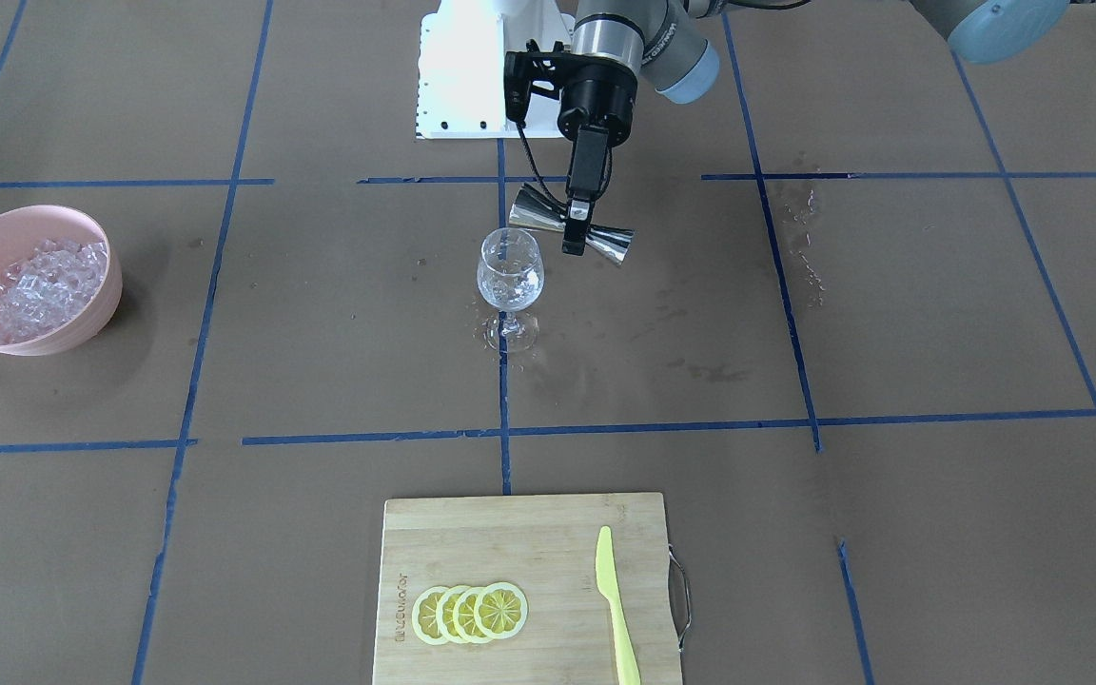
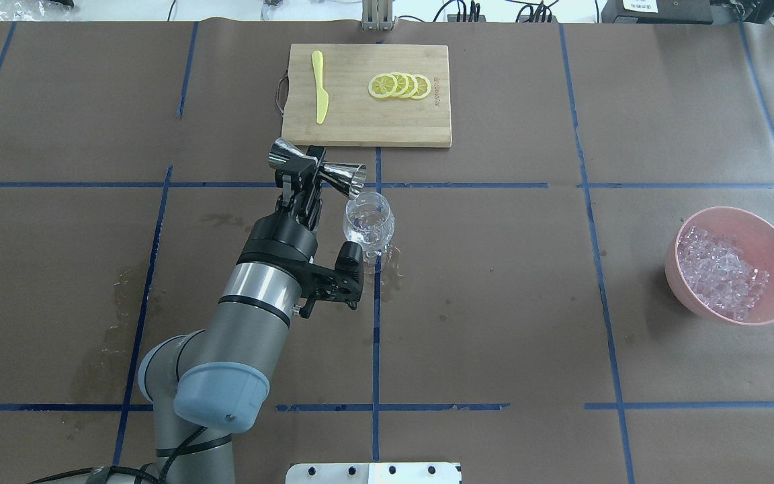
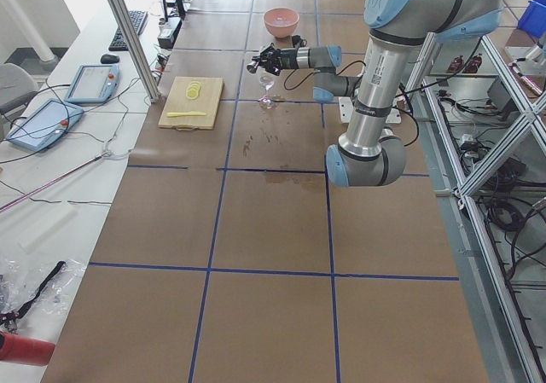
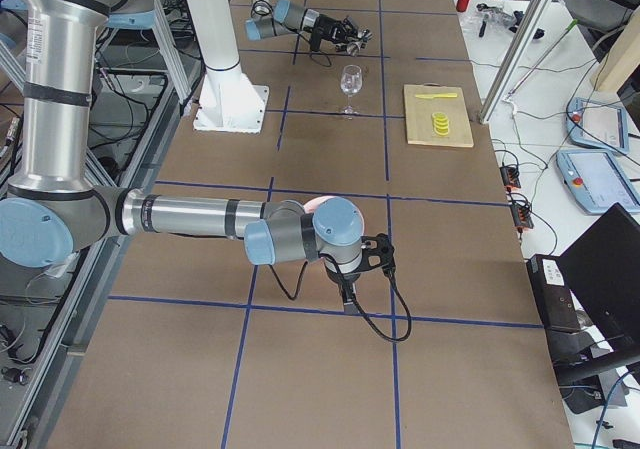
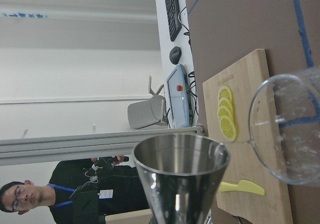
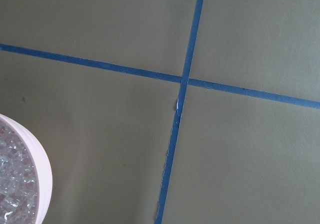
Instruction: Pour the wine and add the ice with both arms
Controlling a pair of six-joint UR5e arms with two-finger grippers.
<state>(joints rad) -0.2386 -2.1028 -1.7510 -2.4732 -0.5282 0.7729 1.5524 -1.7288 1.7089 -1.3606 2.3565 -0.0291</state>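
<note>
overhead exterior: pouring is judged in hand, measuring cup [image 2: 316,169] clamped by left fingers [image 2: 298,180] at the wine glass [image 2: 368,222]; ice [image 2: 719,272] is due next; right fingers [image 4: 347,299] cannot be read.

The double-ended steel jigger [image 1: 607,244] at the centre of the front-facing view is polished metal, mirror-bright. In the left wrist view its cone throws back soft reflections. Just below it, the clear stemmed wine glass [image 1: 510,276] is smooth, transparent and glinting.

At the left edge, the round pink bowl [image 1: 53,338] looks like matt plastic. The clear whitish ice chunks [image 1: 39,285] in it glisten.

At the bottom, the rectangular pale wooden cutting board [image 1: 510,542] shows fine grain and a dull finish. The yellow-green knife [image 1: 616,609] on it is smooth plastic.

The brown paper table cover [image 1: 938,314] is matt, with darker blotches near the glass.

At the top, the left arm [image 1: 624,38] has a satin grey metal tube and a glossy light-blue cap. The black left gripper [image 1: 575,233] below it looks matt.
</note>
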